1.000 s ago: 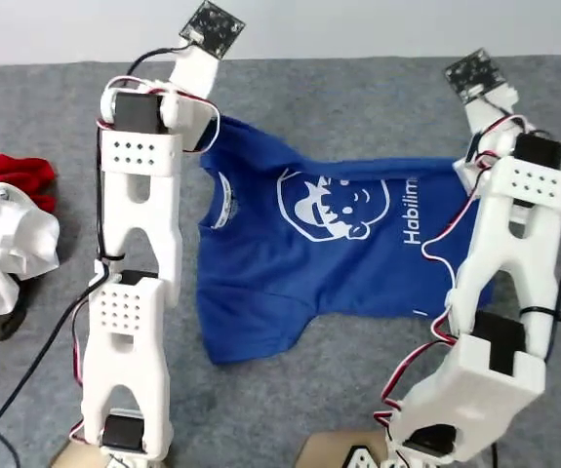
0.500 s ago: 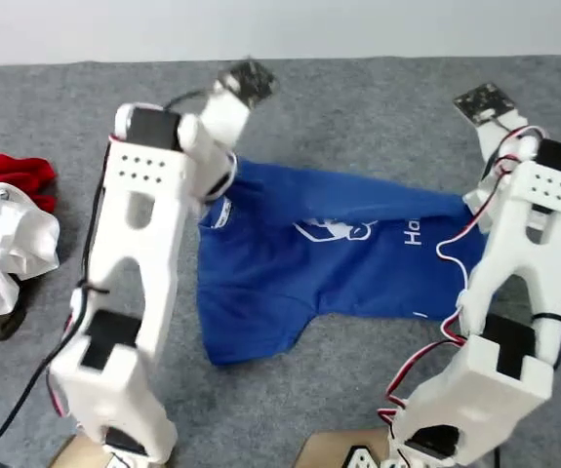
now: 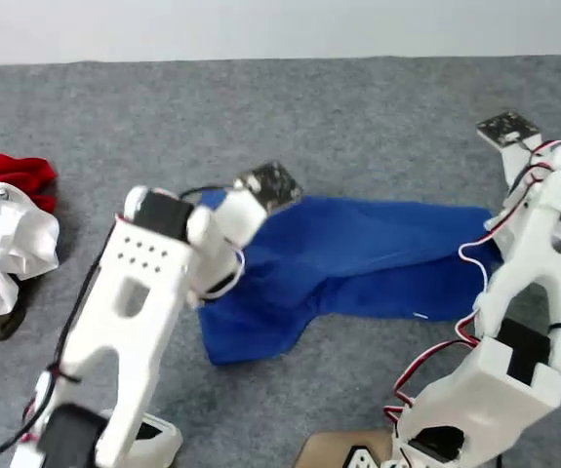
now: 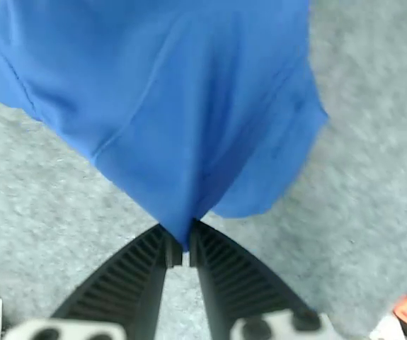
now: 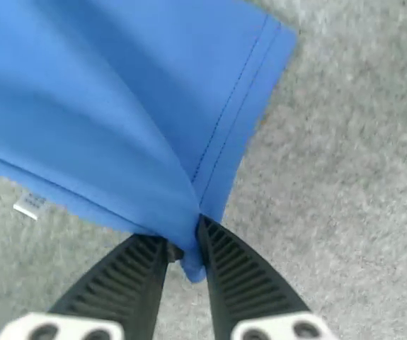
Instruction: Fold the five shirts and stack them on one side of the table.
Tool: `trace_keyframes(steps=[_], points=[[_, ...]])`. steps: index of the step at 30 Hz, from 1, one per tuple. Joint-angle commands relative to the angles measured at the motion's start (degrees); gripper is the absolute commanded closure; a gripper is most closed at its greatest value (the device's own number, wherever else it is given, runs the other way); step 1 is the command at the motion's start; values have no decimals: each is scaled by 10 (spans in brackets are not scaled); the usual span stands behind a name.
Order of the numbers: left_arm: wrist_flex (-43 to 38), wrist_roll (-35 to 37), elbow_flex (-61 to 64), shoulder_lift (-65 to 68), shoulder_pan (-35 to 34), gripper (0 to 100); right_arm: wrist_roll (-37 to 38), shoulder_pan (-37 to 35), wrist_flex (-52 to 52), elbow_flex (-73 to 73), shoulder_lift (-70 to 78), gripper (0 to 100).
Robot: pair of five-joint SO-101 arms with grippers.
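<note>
L gripper (image 4: 178, 246) & R gripper (image 5: 184, 249) both pinch blue shirt (image 3: 378, 244). Fold looks half done. Next: lay edge at 6 o'clock, let go.

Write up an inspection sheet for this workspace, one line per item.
Surface: grey felt-like table top.
Job's things: blue shirt doubled over lengthwise, pinched at both ends; red shirt and white shirt heaped unfolded at one side of the table.
Clutter: nothing seen.
Pincers: left pincer shut on the blue shirt; right pincer shut on the blue shirt.
Cables: wires looped along the arms.
Surroundings: pale wall behind the table.
</note>
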Motion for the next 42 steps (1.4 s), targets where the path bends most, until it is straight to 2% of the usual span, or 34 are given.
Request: trace_keyframes(steps=[1, 7, 13, 22, 35, 37, 42], points=[[17, -3, 40, -76, 40, 995, 22, 18, 8, -38, -31, 990], [16, 25, 105, -127, 75, 995, 33, 21, 8, -37, -48, 990], [15, 22, 139, -130, 41, 993, 31, 12, 9, -35, -46, 990], [14, 20, 148, -132, -10, 897, 30, -4, 29, -35, -45, 990], [1, 21, 149, -132, -11, 894, 32, -15, 29, -35, -45, 987], [1, 22, 149, -132, -11, 894, 33, -15, 30, -35, -50, 962], [-7, 33, 149, -132, -11, 894, 29, -12, 70, -40, -62, 791]])
